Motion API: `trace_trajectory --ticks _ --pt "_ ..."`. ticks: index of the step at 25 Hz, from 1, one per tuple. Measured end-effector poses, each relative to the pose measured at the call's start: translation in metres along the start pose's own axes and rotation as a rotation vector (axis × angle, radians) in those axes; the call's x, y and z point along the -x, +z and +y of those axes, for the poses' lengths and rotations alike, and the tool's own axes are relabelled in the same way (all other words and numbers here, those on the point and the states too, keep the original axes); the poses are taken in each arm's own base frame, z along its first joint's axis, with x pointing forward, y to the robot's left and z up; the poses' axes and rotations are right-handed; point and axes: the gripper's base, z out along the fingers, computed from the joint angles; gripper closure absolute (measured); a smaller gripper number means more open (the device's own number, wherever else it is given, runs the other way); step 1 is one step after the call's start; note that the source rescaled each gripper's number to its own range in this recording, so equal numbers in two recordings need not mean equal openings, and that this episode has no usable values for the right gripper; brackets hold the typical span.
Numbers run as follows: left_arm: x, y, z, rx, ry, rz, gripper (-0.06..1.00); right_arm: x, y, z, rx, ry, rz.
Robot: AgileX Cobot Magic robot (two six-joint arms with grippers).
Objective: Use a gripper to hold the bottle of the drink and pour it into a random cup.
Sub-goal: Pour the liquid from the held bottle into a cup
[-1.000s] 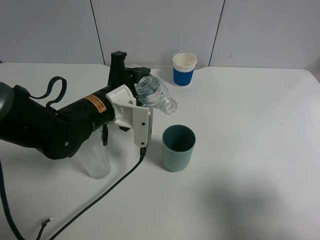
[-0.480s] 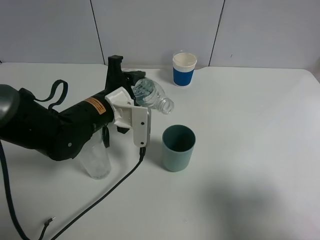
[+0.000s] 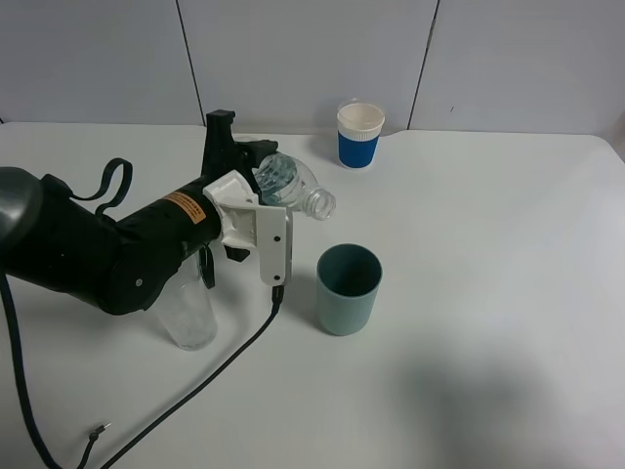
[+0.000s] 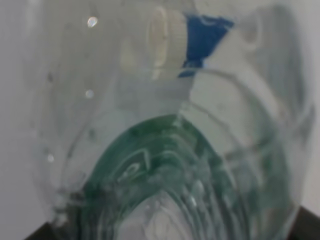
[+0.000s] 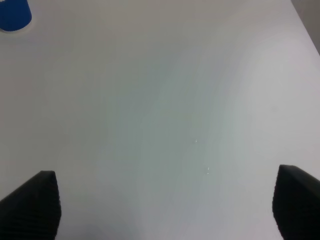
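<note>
The broad white table [image 3: 488, 293] carries everything; across its left side reaches the black left gripper [image 3: 252, 188] with white plastic jaw parts, clamped on the small clear plastic bottle [image 3: 293, 186] with a dark green label; the right gripper [image 5: 162, 202] hangs over bare table on the right, its jaws spread wide and holding nothing. The bottle is lifted off the table and tipped, its uncapped ribbed neck pointing right and nearward at the plain matte teal cylindrical cup [image 3: 348, 290], the mouth seemingly short of the rim; in the left wrist view its body [image 4: 165, 165] fills the picture. It looks light, thin-walled and smooth, likely to dent or slip if squeezed unevenly; the labelled mid-body is the sound place to grip, clear of the neck. A clear tumbler [image 3: 187, 313] stands under the left arm; a blue paper cup with white rim [image 3: 358, 135] sits far back; a thin black cable [image 3: 225, 362] trails nearward.
</note>
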Motion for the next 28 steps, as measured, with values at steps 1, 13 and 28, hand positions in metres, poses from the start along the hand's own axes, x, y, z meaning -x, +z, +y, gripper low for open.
trace_trajectory --ticks 1,13,28 --pt "0.0000 0.0000 0.0004 0.005 0.003 0.000 0.94 0.0000 0.0000 0.0000 0.000 0.000 0.000" --pt "-0.0009 0.0000 0.0029 0.031 0.006 0.010 0.94 0.0000 0.0000 0.0000 0.000 0.000 0.000" --pt "0.0040 -0.0049 0.0025 0.068 0.028 -0.023 0.94 0.0000 0.0000 0.0000 0.000 0.000 0.000"
